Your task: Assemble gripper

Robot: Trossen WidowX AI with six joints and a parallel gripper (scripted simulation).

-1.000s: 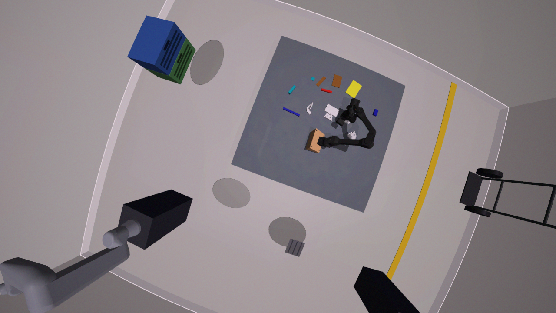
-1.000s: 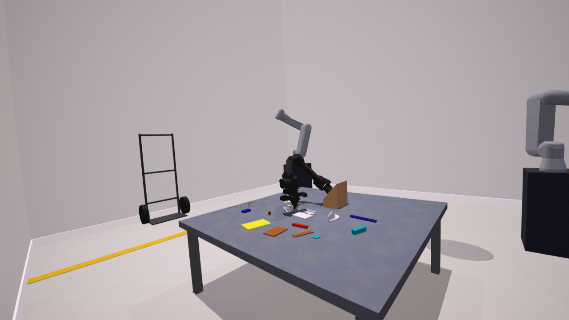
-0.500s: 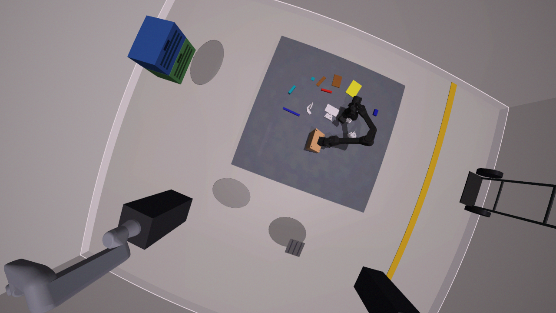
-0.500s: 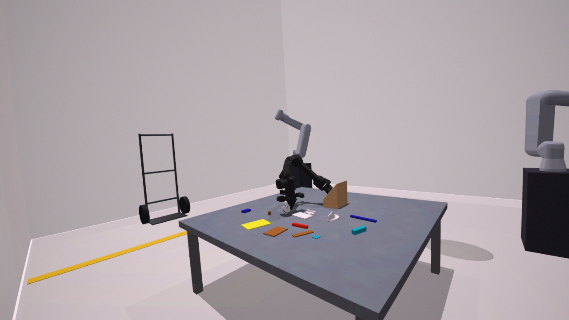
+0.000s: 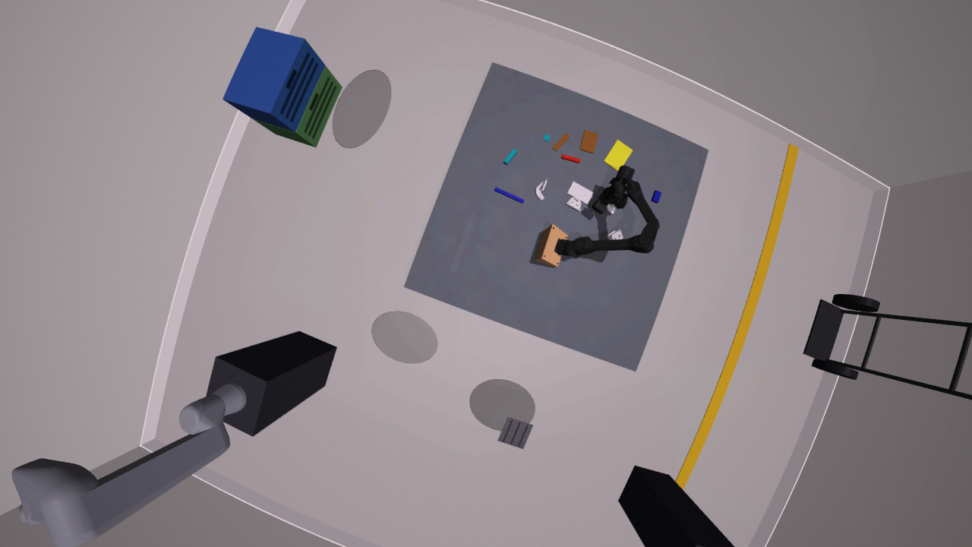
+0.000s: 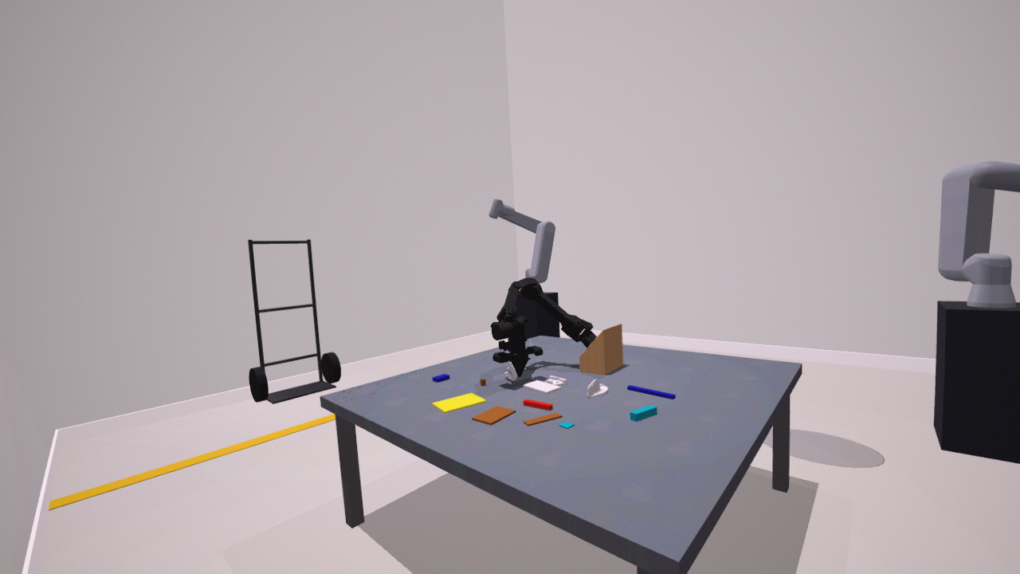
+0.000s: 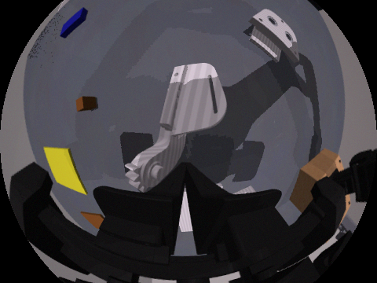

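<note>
Saw one grey table (image 5: 544, 305) (image 6: 606, 471) (image 7: 149, 51), under one black arm (image 5: 615, 246) (image 6: 563, 317). Found its gripper (image 5: 607, 203) (image 6: 519, 374) (image 7: 185, 166) clenched on nothing, pointed down beside a toothed piece (image 5: 610, 208) (image 6: 511, 371) (image 7: 196, 102).

Judged the task barely begun. Took the flat white part with the pinned end for the gripper base (image 5: 580, 191) (image 6: 543, 386) (image 7: 185, 220), on the table, with no toothed piece mounted. Found the other toothed piece (image 5: 541, 189) (image 6: 597, 389) apart, on the far side of the base. Took the two-holed part for the housing plate (image 5: 615, 235) (image 7: 275, 31), on the table, well off the base. Left to do: mount and mesh both pieces, close with the plate, let go, withdraw.

Counted one base, two toothed pieces, one housing plate. Counted besides, downward in size: one wooden block (image 5: 547, 246) (image 6: 603, 353) (image 7: 314, 177), one yellow sheet (image 5: 618, 155) (image 6: 458, 402) (image 7: 64, 169), one brown sheet (image 5: 588, 141) (image 6: 493, 414) (image 7: 93, 218), one long blue bar (image 5: 509, 195) (image 6: 650, 391), one brown strip (image 5: 560, 142) (image 6: 543, 418), one red bar (image 5: 570, 158) (image 6: 537, 403), one teal bar (image 5: 510, 156) (image 6: 643, 413), one short blue block (image 5: 656, 196) (image 6: 441, 377) (image 7: 75, 22), one teal chip (image 5: 547, 137) (image 6: 566, 424), one brown cube (image 6: 482, 382) (image 7: 86, 103).
</note>
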